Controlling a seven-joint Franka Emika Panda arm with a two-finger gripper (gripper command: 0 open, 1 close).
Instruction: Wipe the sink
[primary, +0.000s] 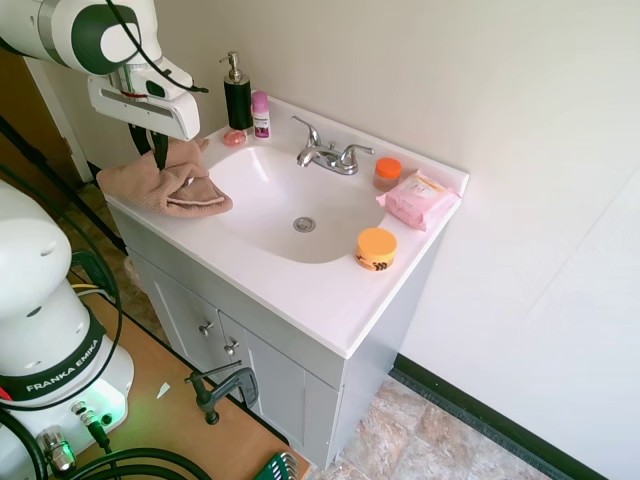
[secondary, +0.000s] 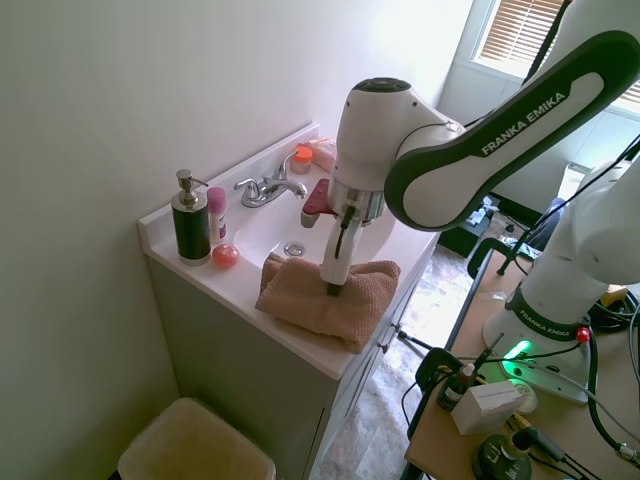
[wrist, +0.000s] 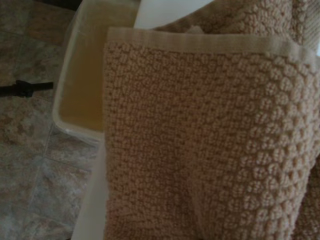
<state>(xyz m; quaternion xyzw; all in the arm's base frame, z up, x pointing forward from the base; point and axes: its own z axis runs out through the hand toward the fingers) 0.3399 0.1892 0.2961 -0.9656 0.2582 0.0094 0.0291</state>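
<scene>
Currently the hand (secondary: 333, 288) is pressed down into a tan towel (secondary: 325, 295); fingers look closed narrow on a pinch of cloth, judged from 2nd ext. view, tips half buried. In 1st ext. view the hand (primary: 160, 160) sits upper left of frame, towel (primary: 160, 185) bunched on the rim at the left end of the vanity top, one edge overhanging the front. The sink (primary: 330, 290) fills centre frame: white oval basin, chrome faucet (primary: 328, 155) at the back, drain (primary: 304, 224) mid-bowl.

Step in hand (judgement): towel is on the rim, not in the bowl, so most of the basin looks unwiped. To do it well, downward pressure should be kept while the cloth is dragged right into the bowl, with the overhanging edge pulled back first so it is not dropped to the floor. Sweeps should be kept clear of the soap pump (primary: 238, 95), pink bottle (primary: 261, 113) and small pink item (primary: 234, 138) just beside the towel; the orange jar (primary: 375, 248) on the front rim could be knocked too.

Views compared: 1st ext. shows the pink wipes pack (primary: 420, 198) and orange-lid jar (primary: 387, 172) at right; at least partly visible beside the arm in 2nd ext. 2nd ext. shows the finger/towel contact and a bin (secondary: 195, 445) at lower left. Wrist view shows only towel weave (wrist: 210, 140) close up, bin (wrist: 82, 90) and tiled floor (wrist: 30, 165) below the vanity edge.
</scene>
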